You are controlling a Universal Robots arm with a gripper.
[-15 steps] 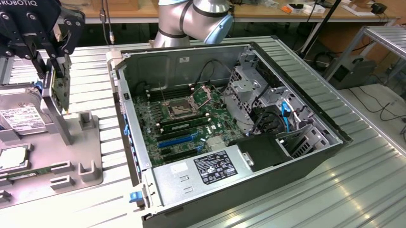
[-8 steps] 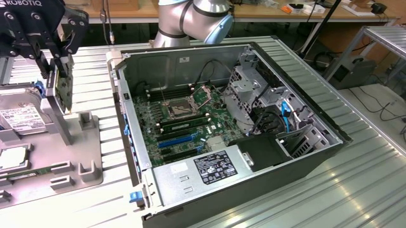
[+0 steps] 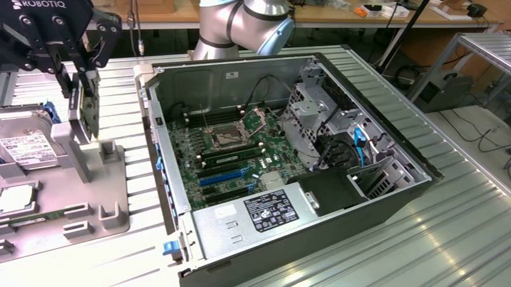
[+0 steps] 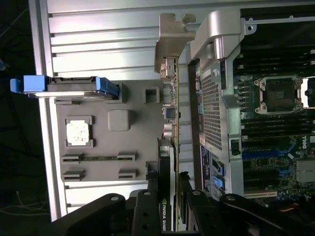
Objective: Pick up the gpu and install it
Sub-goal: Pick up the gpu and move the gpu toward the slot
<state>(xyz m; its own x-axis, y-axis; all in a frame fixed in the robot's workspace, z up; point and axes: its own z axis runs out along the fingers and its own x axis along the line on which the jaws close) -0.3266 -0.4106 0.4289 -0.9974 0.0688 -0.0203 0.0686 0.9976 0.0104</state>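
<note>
Black gripper (image 3: pixel 81 81) pinching thin flat gpu (image 3: pixel 86 116) with pale bracket, held upright, over grey moulded tray (image 3: pixel 112 197) edge nearest open computer case (image 3: pixel 383 197)

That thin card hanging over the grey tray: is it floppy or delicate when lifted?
Probably stiff: the gpu runs straight from the end effector to its metal bracket, with no sag. Likely fragile: bare connectors and small parts line its edge. Held at one end only, it may twist if bumped.
</note>
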